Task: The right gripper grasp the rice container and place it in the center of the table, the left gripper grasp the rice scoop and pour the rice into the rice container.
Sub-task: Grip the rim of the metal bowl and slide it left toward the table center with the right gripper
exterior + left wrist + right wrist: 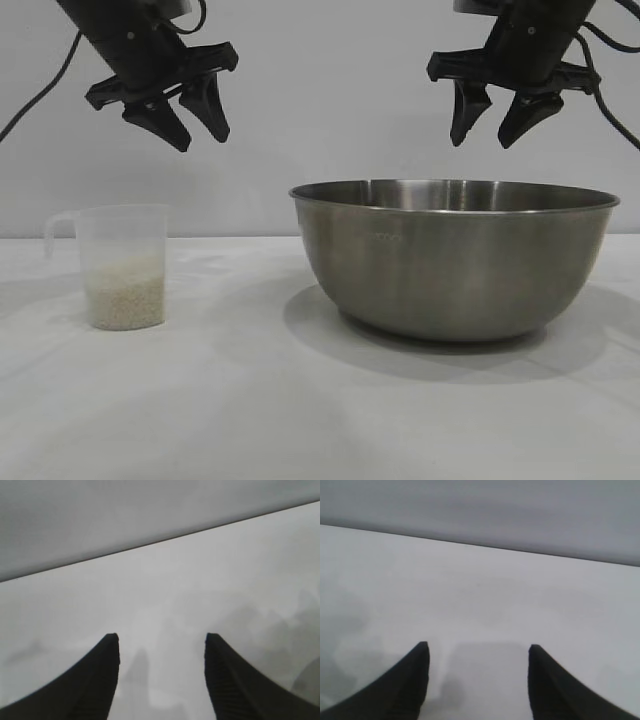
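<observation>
- Starting with the biggest thing: the steel bowl (452, 258) sits on the table (300, 400) off toward the right side, nothing visible inside from this low angle, so can't say whether it holds anything.
- Right claw (497, 118) hangs above the bowl's rim, fingers spread, holding nothing. Its wrist view shows only bare tabletop between the tips.
- Left claw (187, 116) hovers high up over the left side, a bit inward of the cup, also spread and empty.
- Measuring cup (122, 266) stands upright at the left, well apart from the bowl, loop handle pointing outward.
- Rice (125, 296) fills roughly the lower third of the cup.
- My take on the step: bowl goes first. I'd drop the right claw straight onto the rolled rim, one finger inside and one outside, pinch firmly, then slide it toward the middle rather than lifting high, since a smooth steel wall looks slippery.
</observation>
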Robot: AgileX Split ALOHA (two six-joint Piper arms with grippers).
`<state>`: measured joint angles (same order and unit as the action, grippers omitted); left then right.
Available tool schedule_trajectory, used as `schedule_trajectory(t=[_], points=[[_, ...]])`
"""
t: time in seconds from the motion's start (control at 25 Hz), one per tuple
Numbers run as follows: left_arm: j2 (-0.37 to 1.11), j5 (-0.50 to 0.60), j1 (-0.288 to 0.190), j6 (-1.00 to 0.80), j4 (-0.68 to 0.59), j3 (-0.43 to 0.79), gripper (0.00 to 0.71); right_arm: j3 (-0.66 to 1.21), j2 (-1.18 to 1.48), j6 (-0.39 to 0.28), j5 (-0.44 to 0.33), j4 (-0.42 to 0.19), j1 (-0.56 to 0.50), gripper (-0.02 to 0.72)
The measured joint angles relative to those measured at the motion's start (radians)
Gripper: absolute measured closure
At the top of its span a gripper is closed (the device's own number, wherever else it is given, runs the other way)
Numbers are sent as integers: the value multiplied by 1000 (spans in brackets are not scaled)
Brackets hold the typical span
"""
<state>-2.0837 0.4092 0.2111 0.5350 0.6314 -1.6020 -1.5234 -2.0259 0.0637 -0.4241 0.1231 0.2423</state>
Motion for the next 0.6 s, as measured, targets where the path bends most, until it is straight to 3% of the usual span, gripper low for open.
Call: schedule_trajectory(t=[0.36, 0.6], points=[[0, 0, 0, 2, -2, 0, 380, 0, 0, 0, -10, 1, 0, 332], [0, 0, 0, 2, -3, 0, 380, 0, 30, 2, -162, -6, 0, 332]])
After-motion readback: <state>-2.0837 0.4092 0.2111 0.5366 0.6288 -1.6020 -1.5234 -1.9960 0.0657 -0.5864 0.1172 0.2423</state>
